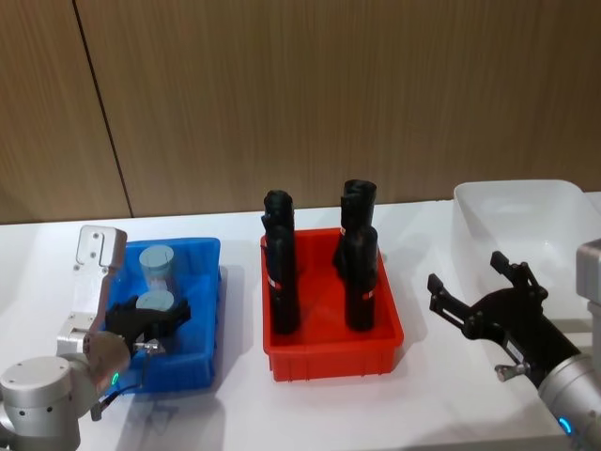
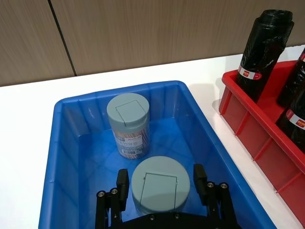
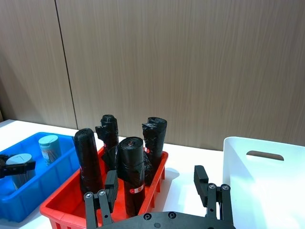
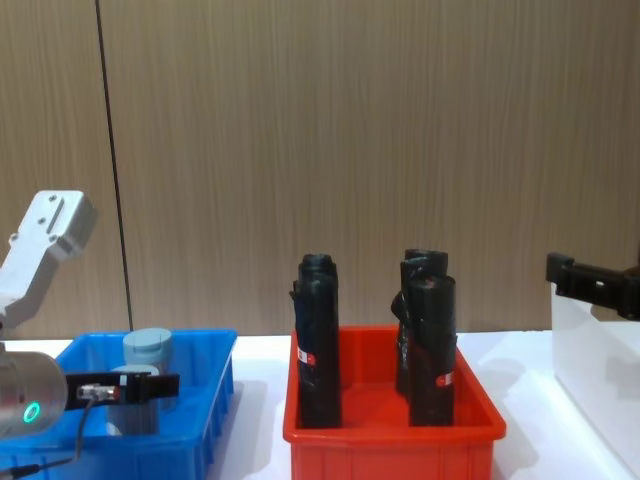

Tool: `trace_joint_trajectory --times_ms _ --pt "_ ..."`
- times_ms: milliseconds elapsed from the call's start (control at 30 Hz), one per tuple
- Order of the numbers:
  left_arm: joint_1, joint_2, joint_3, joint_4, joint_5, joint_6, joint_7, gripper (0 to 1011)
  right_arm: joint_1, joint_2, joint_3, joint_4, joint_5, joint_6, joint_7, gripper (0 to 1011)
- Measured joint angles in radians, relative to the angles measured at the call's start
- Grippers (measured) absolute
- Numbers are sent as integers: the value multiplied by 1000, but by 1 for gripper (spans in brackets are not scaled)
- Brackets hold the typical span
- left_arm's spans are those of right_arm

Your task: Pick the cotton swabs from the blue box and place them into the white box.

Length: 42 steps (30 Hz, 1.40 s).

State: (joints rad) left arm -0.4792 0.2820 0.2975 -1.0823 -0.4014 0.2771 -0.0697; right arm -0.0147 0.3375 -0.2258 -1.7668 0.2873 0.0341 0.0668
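So, you're at the grab step. Your left gripper (image 2: 160, 171) sits down in the blue box (image 2: 64, 152) with its fingers (image 2: 123, 187) spread either side of the near swab jar (image 2: 159, 192), not yet pinching. Next you close on it, lift it clear of the rim and carry it right, over the red bin (image 1: 329, 362). Meanwhile your right gripper (image 1: 467, 272) hangs splayed wide, holding nothing, before the white box (image 1: 498, 225). Count: two jars, the far jar (image 2: 127, 121) just behind; four black rolls (image 1: 285, 282); three bins.

Blue box (image 2: 71, 143) bright blue; cotton swabs (image 2: 127, 125) blue-grey lids; white box (image 1: 526, 216) translucent; red bin (image 1: 329, 362).
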Motion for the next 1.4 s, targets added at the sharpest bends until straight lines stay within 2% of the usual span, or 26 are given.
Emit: trace_joint_trajectory --times_ms 33,167,200,267,633,833,1067,1400 --pt "-2 -1 0 5 4 -3 -3 837 0 0 0 0 0 0 0 1002" --pt "-6 -2 1 12 14 -9 -11 765 0 0 0 0 0 0 0 1002" --pt "-8 -2 1 16 17 -11 -13 706 0 0 0 0 0 0 0 1002" --pt "-9 -3 1 19 22 -15 -18 671 0 0 0 0 0 0 0 1002" --pt "-4 3 -3 -4 37 -22 -29 671 0 0 0 0 0 0 0 1002" --pt "9 14 -10 -64 42 -16 -41 671 0 0 0 0 0 0 0 1002" --pt "24 32 -21 -166 41 2 -78 671 0 0 0 0 0 0 0 1002" --pt "21 51 -33 -299 29 34 -174 671 0 0 0 0 0 0 0 1002"
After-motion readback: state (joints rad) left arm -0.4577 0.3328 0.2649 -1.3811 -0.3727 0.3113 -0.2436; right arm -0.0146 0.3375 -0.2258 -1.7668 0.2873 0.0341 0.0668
